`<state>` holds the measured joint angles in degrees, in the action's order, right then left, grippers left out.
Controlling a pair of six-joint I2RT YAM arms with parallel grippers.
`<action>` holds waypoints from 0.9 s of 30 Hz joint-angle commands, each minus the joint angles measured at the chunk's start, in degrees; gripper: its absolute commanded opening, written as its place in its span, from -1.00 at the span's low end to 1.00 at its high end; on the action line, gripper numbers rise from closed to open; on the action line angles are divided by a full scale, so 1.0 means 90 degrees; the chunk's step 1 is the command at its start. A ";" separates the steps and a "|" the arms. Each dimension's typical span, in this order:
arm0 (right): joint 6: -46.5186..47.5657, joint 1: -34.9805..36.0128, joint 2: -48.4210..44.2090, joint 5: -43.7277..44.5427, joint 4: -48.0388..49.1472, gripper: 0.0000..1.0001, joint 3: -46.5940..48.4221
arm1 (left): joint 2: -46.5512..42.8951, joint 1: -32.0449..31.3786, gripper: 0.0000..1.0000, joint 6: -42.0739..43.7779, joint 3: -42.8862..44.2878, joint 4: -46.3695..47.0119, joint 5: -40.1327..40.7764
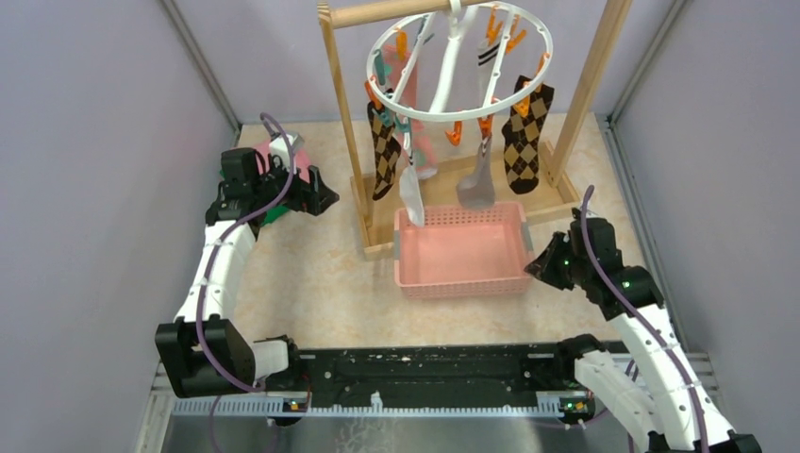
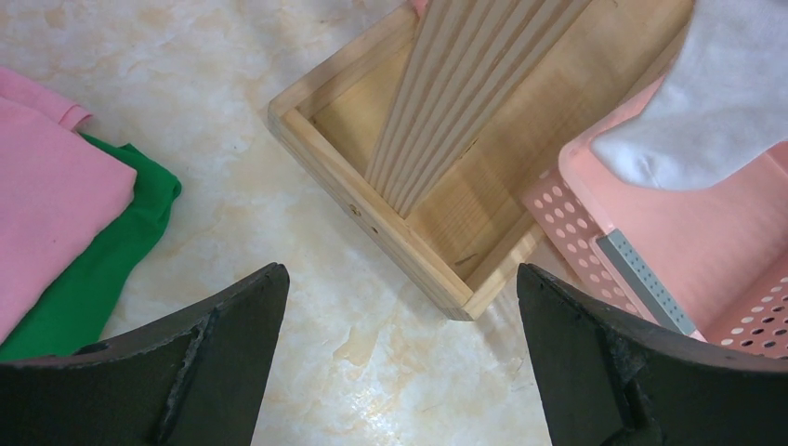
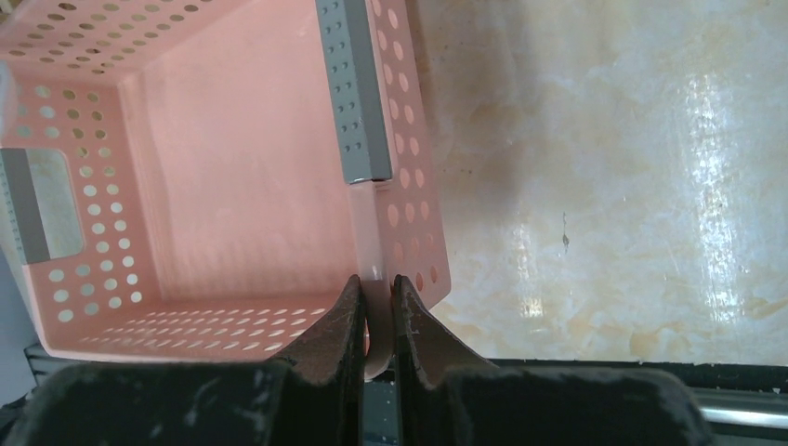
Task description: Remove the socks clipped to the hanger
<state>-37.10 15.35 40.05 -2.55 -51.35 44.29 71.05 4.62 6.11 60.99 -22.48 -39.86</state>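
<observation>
The white ring hanger [image 1: 443, 115] hangs from a wooden bar with orange and teal clips. Clipped to it are two brown argyle socks [image 1: 383, 156] [image 1: 525, 142], a white sock [image 1: 411, 193], a grey sock [image 1: 477, 184], a pink sock [image 1: 422, 142] and a stripe-cuffed sock [image 1: 488, 71]. My left gripper [image 1: 325, 200] is open and empty, well above the table left of the frame's base; in its wrist view the gripper [image 2: 400, 316] faces the base corner, with the white sock's toe [image 2: 706, 102] at upper right. My right gripper [image 1: 534, 267] [image 3: 376, 297] is shut on the pink basket's rim.
The pink perforated basket [image 1: 460, 283] [image 3: 93, 186] sits below the socks, against the wooden frame's base [image 2: 372, 214]. The frame's posts [image 1: 341, 104] stand either side of the hanger. Folded pink [image 2: 46, 186] and green [image 2: 102, 279] cloths lie at the left. Grey walls enclose the table.
</observation>
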 commanded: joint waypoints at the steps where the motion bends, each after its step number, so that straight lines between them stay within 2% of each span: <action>1: 0.0049 0.0088 -0.0419 -0.0338 -0.0748 -1.00 0.0143 | -0.0211 -0.0006 0.98 0.0062 0.0066 0.0184 -0.0149; 7: -0.0072 0.0089 -0.0745 -0.0745 -0.0926 -1.00 -0.0006 | -0.0170 -0.0006 0.98 0.0033 0.0078 0.0199 -0.0199; 14: -0.0062 0.0085 -0.0741 -0.0696 -0.0728 -1.00 -0.0323 | -0.0236 -0.0001 0.98 0.0026 0.0060 0.0188 -0.0210; 24: -0.0886 0.0181 -0.0607 0.0250 0.0982 -1.00 -0.1645 | -0.0293 -0.0006 0.98 0.0108 0.0065 -0.0018 -0.0268; 25: -0.0938 0.0250 -0.0528 0.0445 0.1098 -0.80 -0.1681 | -0.0297 -0.0007 0.98 0.0148 0.0079 -0.0064 -0.0230; 27: -0.1010 0.0494 -0.0399 0.0722 0.1181 -0.18 -0.1610 | -0.0309 -0.0007 0.98 0.0210 0.0120 -0.0147 -0.0211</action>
<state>-42.52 16.80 34.17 -2.83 -46.19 30.02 70.63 4.62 6.15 60.99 -23.31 -40.69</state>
